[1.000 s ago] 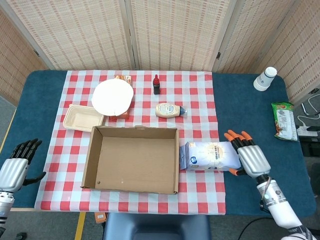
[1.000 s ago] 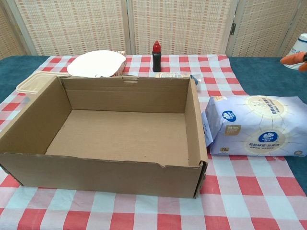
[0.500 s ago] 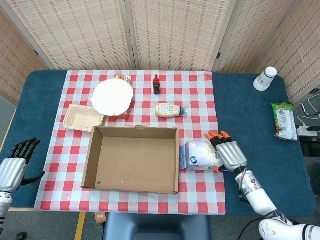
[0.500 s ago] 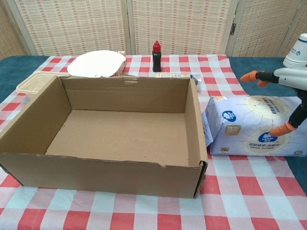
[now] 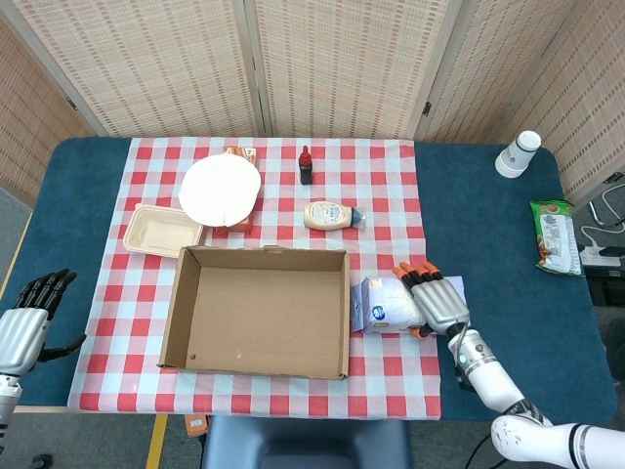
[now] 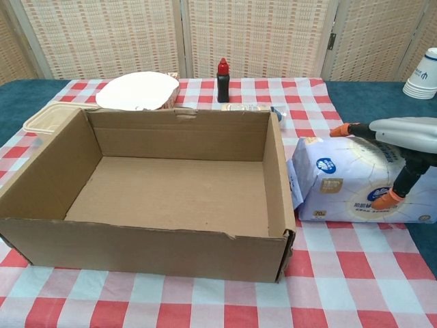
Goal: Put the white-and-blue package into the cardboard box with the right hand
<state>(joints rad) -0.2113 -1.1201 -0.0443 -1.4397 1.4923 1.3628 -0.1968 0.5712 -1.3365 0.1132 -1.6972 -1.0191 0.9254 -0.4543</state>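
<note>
Your white-and-blue package (image 5: 389, 305) is lying flat on the checked cloth (image 5: 391, 205), pressed right up against the outside of the cardboard box (image 5: 258, 311) on its right wall, not inside it. Your right hand (image 5: 434, 304) sits over the package's right half, so from the head view mainly the left end with its blue logo shows. From the chest view you get orange fingertips (image 6: 341, 130) reaching over the top edge and another tip low on the front face, so the hand is draped around the package, touching it; whether it is truly clamped you cannot tell, because the hand's body runs off the frame edge there. The box stands open, its floor bare, the near wall blocking the cloth behind it in the chest view. Your left hand (image 5: 27, 318) hangs off the desk's near left corner, holding nothing, fingers loosely curled and apart, cut by the frame. Further out, a squeeze bottle (image 5: 331, 215) lies on its side beyond the box, a dark red-capped bottle (image 5: 306, 166) stands behind it, a white plate (image 5: 220, 189) covers something orange, and a beige tray (image 5: 162, 231) sits beside that. Paper cups (image 5: 518, 153) and a green packet (image 5: 555, 234) rest on the blue desk (image 5: 488, 225).
</note>
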